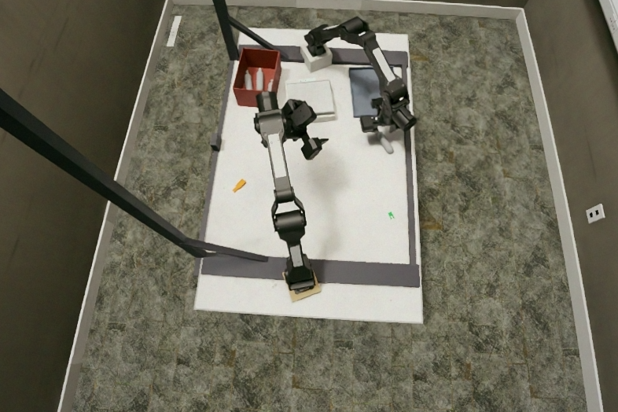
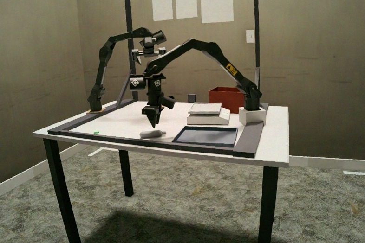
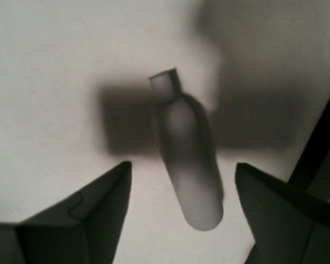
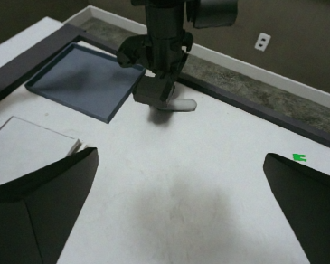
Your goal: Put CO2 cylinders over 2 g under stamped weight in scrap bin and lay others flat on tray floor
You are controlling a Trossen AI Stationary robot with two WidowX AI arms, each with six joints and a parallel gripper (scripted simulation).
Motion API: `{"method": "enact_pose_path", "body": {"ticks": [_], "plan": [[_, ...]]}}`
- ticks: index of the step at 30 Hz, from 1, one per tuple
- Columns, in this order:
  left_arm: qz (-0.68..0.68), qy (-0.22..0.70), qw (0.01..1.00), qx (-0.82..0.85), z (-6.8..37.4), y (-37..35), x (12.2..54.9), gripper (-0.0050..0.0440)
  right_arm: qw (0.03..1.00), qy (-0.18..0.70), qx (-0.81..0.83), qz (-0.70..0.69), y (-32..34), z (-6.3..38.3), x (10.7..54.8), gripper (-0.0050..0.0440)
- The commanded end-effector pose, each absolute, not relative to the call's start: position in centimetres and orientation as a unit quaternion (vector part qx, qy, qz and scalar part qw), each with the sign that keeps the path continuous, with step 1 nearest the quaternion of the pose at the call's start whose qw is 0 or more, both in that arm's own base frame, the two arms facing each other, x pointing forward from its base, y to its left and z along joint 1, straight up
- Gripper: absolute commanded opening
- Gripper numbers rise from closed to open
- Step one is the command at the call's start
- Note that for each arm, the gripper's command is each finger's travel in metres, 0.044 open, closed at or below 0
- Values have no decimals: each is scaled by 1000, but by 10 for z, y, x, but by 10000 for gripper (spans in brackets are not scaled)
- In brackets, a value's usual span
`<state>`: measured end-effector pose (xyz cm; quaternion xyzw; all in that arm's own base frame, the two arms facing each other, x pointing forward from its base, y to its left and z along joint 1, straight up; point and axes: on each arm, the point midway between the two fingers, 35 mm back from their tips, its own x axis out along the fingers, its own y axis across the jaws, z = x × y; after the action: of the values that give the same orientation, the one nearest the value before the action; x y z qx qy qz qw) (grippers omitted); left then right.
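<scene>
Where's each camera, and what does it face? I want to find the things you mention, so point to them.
Top: high overhead, facing down at the table (image 1: 349,197) (image 2: 117,125) (image 3: 56,43) (image 4: 241,134); both arms (image 1: 277,157) (image 1: 381,65) (image 2: 101,57) (image 2: 203,46) (image 4: 165,48) show.
Exterior: beside the table, facing across it; both arms.
Left wrist: above the loose cylinder (image 1: 386,145) (image 2: 151,134) (image 3: 189,156) (image 4: 183,105), facing down; left hand (image 1: 383,128) (image 2: 155,124) (image 3: 183,165) (image 4: 164,105).
Right wrist: above the table, angled toward the tray (image 1: 362,93) (image 2: 206,137) (image 4: 79,84); right hand (image 1: 295,141) (image 2: 149,59) (image 4: 180,153), left hand.
Wrist views share the cylinder.
</scene>
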<state>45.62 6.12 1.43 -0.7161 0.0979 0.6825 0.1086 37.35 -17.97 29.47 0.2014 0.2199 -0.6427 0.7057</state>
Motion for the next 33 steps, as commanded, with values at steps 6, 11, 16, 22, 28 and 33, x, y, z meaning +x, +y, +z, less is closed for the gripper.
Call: {"method": "enact_pose_path", "body": {"ticks": [6, 11, 16, 22, 28, 33], "plan": [[697, -7, -6, -717, 18, 64, 461, 244, 710, 208, 209, -640, -179, 305, 370, 440], [698, -13, -12, -716, 18, 64, 461, 244, 710, 208, 209, -640, -179, 305, 370, 440], [703, -13, -13, -711, 11, 64, 456, 244, 710, 208, 209, -640, -179, 305, 370, 440], [705, -11, -12, -709, 0, 63, 455, 244, 710, 208, 209, -640, -179, 305, 370, 440], [705, -11, -12, -709, -8, 63, 455, 244, 710, 208, 209, -640, -179, 305, 370, 440], [705, -11, -12, -709, -14, 63, 455, 244, 710, 208, 209, -640, -179, 305, 370, 440]]}}
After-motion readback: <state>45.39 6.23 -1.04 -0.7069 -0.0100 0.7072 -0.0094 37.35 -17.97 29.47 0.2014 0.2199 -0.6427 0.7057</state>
